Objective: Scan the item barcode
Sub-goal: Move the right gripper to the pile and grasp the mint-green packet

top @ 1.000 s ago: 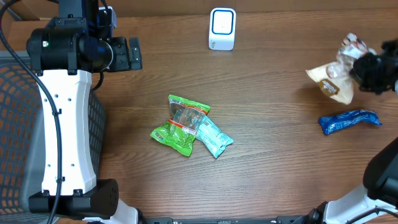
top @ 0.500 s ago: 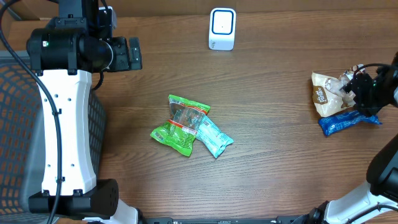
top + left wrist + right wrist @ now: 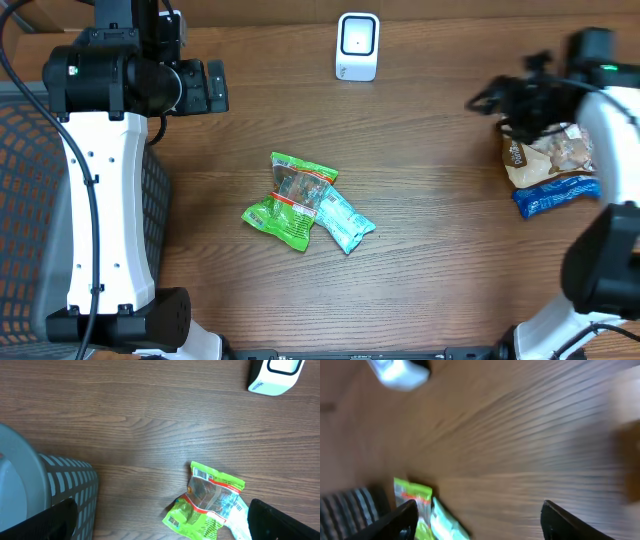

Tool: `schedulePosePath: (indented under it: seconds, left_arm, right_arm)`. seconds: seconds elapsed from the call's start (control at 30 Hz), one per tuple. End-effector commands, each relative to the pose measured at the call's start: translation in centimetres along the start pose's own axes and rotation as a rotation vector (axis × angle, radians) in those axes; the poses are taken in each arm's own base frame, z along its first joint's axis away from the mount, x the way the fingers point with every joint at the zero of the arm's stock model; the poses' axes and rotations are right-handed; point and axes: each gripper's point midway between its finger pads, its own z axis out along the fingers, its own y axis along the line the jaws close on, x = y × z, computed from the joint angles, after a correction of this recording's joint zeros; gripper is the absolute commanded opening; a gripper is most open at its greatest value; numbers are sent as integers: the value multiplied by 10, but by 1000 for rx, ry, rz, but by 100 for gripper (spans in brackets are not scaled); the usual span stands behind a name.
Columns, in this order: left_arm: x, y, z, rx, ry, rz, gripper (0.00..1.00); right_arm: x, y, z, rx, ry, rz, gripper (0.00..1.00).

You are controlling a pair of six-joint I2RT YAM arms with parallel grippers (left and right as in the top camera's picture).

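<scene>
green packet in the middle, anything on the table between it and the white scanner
Nothing visible does. Only bare table lies between the green packet and the white scanner; the teal packet lies against its far side, off that path.

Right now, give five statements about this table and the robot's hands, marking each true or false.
1. The green packet touches the teal packet. True.
2. The right hand grips the beige bag. False: it is open and empty; the bag lies on the table.
3. The white scanner stands apart from every packet. True.
4. The blue packet lies on the green packet. False: it lies beside the beige bag.
5. The left hand is shut. False: it is open.
</scene>
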Motion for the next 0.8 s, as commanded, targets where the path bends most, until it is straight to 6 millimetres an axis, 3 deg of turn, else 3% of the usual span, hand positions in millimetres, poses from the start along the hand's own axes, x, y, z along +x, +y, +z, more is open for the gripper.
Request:
schedulePosePath:
  seconds: [0.0, 0.23, 0.37, 0.47, 0.77]
  left_arm:
    - [-4, 3, -7, -10, -25, 15, 100]
    - [-4, 3, -7, -10, -25, 15, 100]
    - [-4, 3, -7, -10, -25, 15, 100]
    - [-4, 3, -7, -10, -25, 15, 100]
    - [-4, 3, -7, -10, -25, 15, 100]
  right_arm:
    - [32, 19, 32, 72, 73, -112, 82]
    - [106, 59, 105, 67, 198, -240, 86]
    - [138, 67, 128, 65, 240, -245, 86]
    - [163, 65, 141, 89, 281, -176, 86]
    - [221, 33, 163, 241, 336, 244, 90]
